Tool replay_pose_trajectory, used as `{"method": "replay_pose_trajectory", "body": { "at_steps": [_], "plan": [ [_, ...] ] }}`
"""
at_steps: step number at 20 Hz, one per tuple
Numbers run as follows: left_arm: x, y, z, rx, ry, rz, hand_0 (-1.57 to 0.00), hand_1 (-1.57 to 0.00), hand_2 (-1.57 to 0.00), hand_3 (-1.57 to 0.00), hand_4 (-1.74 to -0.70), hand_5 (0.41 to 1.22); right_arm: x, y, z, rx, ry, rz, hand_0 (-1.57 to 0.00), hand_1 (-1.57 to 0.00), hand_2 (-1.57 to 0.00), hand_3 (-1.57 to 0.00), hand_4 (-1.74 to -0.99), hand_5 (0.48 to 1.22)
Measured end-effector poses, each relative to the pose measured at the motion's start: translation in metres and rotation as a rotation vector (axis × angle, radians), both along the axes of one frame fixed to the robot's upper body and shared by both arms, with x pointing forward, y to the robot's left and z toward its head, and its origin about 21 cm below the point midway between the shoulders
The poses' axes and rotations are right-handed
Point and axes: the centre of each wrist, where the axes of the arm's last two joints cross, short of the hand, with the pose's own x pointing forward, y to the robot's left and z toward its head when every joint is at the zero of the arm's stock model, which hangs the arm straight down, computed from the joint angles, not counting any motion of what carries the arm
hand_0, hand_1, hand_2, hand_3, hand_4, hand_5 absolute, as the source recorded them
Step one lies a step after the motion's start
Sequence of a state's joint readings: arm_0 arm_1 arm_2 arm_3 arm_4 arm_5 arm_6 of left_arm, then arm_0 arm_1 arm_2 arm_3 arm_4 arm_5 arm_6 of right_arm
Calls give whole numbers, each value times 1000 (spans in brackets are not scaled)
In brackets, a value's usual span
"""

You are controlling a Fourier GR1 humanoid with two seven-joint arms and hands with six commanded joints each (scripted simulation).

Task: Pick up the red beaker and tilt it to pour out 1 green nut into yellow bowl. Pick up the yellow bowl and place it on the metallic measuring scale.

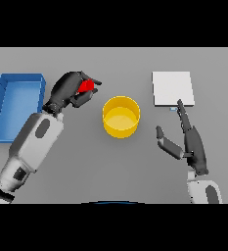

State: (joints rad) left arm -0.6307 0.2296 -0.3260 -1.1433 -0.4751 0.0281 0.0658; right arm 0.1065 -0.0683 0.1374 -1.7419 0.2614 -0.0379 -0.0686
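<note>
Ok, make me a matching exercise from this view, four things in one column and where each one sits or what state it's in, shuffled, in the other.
Things:
1. red beaker
2. yellow bowl
3. metallic measuring scale
4. blue tray

Places or states:
A. far left of the table
B. middle of the table, between the two hands
C. wrapped in the curled fingers of the left hand
D. top right, just beyond the straight fingers of the right hand

Pairs: 1-C, 2-B, 3-D, 4-A

Grey table (86, 166), yellow bowl (121, 116) (centre), blue tray (3, 105), metallic scale (172, 88)
</note>
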Motion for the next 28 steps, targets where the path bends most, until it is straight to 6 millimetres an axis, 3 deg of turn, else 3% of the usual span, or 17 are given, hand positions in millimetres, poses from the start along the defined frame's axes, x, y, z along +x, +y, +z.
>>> {"method": "replay_pose_trajectory", "body": {
  "at_steps": [7,10,12,20,28],
  "plan": [
    [18,-33,16,526,-146,-172,-1570,-1570,-1570,-1570,-1740,1193,0,1,-2,34,1,12,1,1,1,1,-1264,717],
    [26,-45,25,717,-175,-264,-1571,-1571,-1571,-1571,-1613,1206,0,3,-4,34,-5,3,1,1,1,1,-1258,697],
    [28,-54,28,867,-178,-307,-1571,-1571,-1571,-1571,-1656,1212,0,5,-7,31,-8,5,1,1,1,1,-1245,679],
    [31,-95,44,1212,-220,-452,-1571,-1571,-1571,-1571,-1725,1219,1,6,-4,27,-14,-27,1,1,1,1,-1193,648],
    [30,-108,41,1510,-359,-558,-1571,-1571,-1571,-1571,-1735,1221,3,6,-5,27,-3,-35,1,1,1,1,-1167,626]
  ]
}}
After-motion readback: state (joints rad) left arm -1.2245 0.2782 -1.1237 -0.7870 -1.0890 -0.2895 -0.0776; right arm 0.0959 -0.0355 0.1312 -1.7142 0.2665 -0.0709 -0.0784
